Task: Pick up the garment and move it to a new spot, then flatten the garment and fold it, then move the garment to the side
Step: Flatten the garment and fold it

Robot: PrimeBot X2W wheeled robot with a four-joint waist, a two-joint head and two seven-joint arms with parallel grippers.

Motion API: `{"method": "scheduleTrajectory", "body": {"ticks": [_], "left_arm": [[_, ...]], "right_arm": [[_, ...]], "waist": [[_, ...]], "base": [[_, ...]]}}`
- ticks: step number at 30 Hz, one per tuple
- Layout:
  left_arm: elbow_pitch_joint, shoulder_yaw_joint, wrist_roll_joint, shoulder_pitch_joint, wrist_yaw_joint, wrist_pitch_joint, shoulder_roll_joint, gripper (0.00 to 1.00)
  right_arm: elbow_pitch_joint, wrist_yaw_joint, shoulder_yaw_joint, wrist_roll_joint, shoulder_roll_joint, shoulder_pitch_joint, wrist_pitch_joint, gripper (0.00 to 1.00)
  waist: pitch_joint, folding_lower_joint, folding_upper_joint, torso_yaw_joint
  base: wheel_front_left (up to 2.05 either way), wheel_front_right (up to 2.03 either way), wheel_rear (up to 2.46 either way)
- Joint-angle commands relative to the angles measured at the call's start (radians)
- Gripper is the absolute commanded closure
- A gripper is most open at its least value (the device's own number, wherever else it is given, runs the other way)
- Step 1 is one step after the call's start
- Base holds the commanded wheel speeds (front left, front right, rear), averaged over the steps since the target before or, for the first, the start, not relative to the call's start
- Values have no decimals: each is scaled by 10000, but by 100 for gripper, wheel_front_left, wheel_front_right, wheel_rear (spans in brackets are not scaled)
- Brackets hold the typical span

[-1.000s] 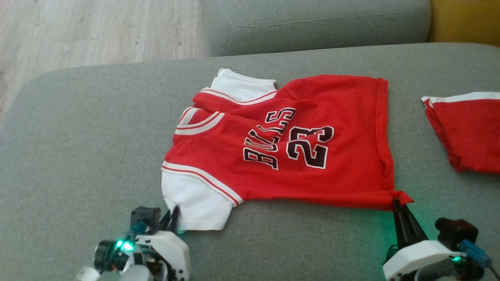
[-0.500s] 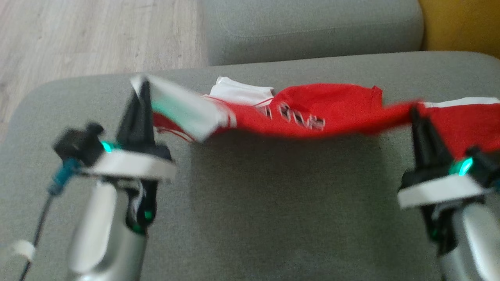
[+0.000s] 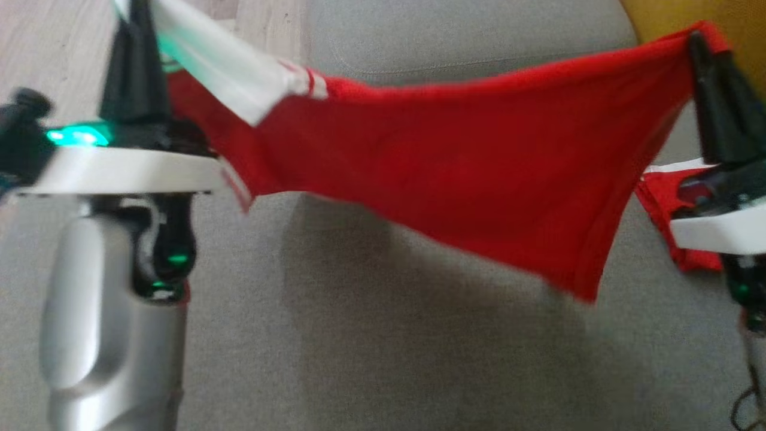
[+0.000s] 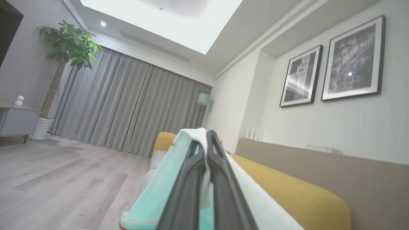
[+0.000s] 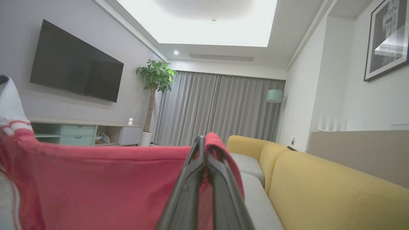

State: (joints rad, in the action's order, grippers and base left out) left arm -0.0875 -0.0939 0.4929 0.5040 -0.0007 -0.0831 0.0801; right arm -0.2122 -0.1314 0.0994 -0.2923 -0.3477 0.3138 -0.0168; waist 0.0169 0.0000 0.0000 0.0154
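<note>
Head view: red garment with white sleeve, stretched above sofa; left fingers at 10 o'clock and right fingers at 2 o'clock pinch its corners.
Left wrist view: left fingers closed on white cloth.
Right wrist view: right fingers closed on red hem; garment spreads toward 9 o'clock.

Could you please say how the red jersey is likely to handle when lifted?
Probably floppy: the jersey sags between the left gripper and right gripper. Likely light: two pinched corners alone carry it. Hanging free below, it may swing.
</note>
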Motion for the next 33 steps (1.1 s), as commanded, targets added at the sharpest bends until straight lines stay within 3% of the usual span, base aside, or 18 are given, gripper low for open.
{"method": "scheduleTrajectory", "body": {"ticks": [1,7,11,13,19,25,30,33], "left_arm": [[-812,484,147,431,125,-205,270,100],[-2513,856,413,1347,417,-1309,752,100],[-2134,771,-33,2215,258,-1668,1369,100],[-1418,522,-479,3014,-27,-1677,1774,100],[2007,149,-1317,6190,-457,-845,2171,100],[5344,32,-1966,9069,-515,746,2338,100],[7267,-10,-2010,10161,-532,1804,2121,100],[8056,-368,-2028,10113,-785,2170,1812,100]], "right_arm": [[-639,7,-112,-67,-215,73,-219,100],[-1677,7,-672,91,-296,318,-865,100],[-1479,7,-604,282,-482,978,-1032,100],[-1065,7,-496,484,-582,1660,-1096,100],[1308,7,807,654,-1026,4850,-1079,100],[4771,7,1651,870,-584,8566,107,100],[7346,7,1745,1364,-113,10080,1426,100],[8488,7,1569,1501,58,10181,1989,100]], "waist": [[-107,0,0,6],[-981,0,0,-61],[-1707,0,0,-76],[-2339,0,0,-72],[-4032,0,0,-44],[-4808,0,0,-75],[-4786,0,0,41],[-4712,0,0,212]], "base": [[0,0,0],[0,0,0],[0,0,0],[0,0,0],[0,0,0],[0,0,0],[0,0,0],[0,0,0]]}}
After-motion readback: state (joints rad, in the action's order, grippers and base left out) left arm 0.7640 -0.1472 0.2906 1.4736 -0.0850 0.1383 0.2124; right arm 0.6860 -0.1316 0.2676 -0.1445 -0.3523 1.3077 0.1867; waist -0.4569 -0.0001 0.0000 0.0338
